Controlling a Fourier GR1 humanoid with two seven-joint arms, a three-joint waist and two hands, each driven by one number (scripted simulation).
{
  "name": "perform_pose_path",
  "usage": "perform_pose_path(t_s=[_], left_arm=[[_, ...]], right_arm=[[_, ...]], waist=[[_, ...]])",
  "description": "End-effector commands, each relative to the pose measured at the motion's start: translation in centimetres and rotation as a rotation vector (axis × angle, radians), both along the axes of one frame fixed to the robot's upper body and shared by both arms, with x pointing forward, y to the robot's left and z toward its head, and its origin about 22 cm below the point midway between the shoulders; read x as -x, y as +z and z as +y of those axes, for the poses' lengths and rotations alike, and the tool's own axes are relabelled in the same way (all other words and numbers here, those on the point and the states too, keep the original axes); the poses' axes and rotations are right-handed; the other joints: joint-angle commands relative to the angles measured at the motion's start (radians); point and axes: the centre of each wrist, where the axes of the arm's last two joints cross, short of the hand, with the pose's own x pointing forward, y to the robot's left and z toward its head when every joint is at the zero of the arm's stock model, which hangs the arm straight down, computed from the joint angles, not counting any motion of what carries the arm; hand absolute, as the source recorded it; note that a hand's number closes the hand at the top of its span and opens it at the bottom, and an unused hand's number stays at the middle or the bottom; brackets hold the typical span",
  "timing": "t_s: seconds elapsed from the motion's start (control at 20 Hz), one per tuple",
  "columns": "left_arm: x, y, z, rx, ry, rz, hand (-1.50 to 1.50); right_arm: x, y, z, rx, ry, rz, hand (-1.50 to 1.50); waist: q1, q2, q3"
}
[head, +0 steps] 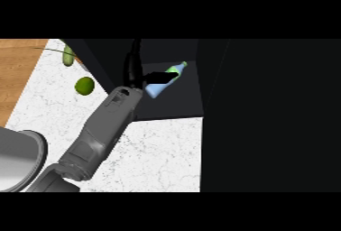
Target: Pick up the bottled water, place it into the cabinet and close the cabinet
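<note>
The right hand's fingers (pixel 162 76) are curled round the middle of the bottle (pixel 155 90), a black band across its pale blue body. The right hand (pixel 148 77) holds it inside the dark opening of the cabinet (pixel 188 103), off the counter. The bottle is tilted, its green cap up and to the right of the fingers and its base down and to their left. Whether the base touches the cabinet's floor cannot be told.

Far to the left of the fingers, a wooden strip (pixel 16 67) runs along the view's edge. Below it, well down and left of the fingers, a large grey rounded form (pixel 20 158) sits at the lower left corner; what it is cannot be told.

Nearer, but still well left of the fingers, two green things lie on the white marbled counter (pixel 160 153). A long green one (pixel 68 57) lies up near the cabinet's left edge. A round green fruit (pixel 85 85) sits a little below it, about level with the hand.

The grey forearm (pixel 103 131) rises from the lower left, slanting up and to the right across the counter, and meets the hand at the cabinet's front edge.

To the right of the fingers, past the bottle's cap, the cabinet's inside is dim. Further right a broad black panel (pixel 279 113) fills the view from top to bottom; whether it is the cabinet's door cannot be told.
</note>
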Motion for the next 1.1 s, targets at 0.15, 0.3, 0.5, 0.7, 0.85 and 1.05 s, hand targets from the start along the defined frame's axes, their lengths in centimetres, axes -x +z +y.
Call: perform_pose_path(t_s=[0.15, 0.3, 0.5, 0.7, 0.85, 1.05], left_arm=[[-0.6, 0.1, 3.7, 0.105, -0.085, -0.096, -1.5], [-0.4, -0.2, 4.8, 0.212, -0.127, -0.146, -1.5], [-0.3, 0.1, 3.1, 0.279, -0.201, -0.191, -1.5], [0.0, 0.2, 3.1, 0.311, -0.257, -0.204, -1.5], [0.9, -0.9, 2.7, 0.348, -0.307, -0.192, -1.5], [1.2, 0.0, 2.4, 0.373, -0.328, -0.23, -1.5]], right_arm=[[0.0, -0.5, -0.6, 0.004, -0.026, -0.002, -1.5], [0.0, 0.7, -0.3, -0.008, -0.043, -0.028, -1.5], [-1.2, 0.4, -0.2, 0.006, -0.041, -0.002, -1.5], [0.5, 0.3, -0.6, 0.013, -0.052, 0.0, -1.5], [1.3, 0.6, -1.2, 0.005, -0.065, 0.0, -1.5], [1.7, 1.0, 0.3, 0.001, -0.071, 0.016, -1.5]], waist=[[0.021, 0.027, -0.017], [0.021, 0.028, -0.017], [0.044, 0.02, -0.016], [0.056, 0.01, -0.016], [0.071, 0.003, -0.015], [0.086, -0.003, -0.016]])
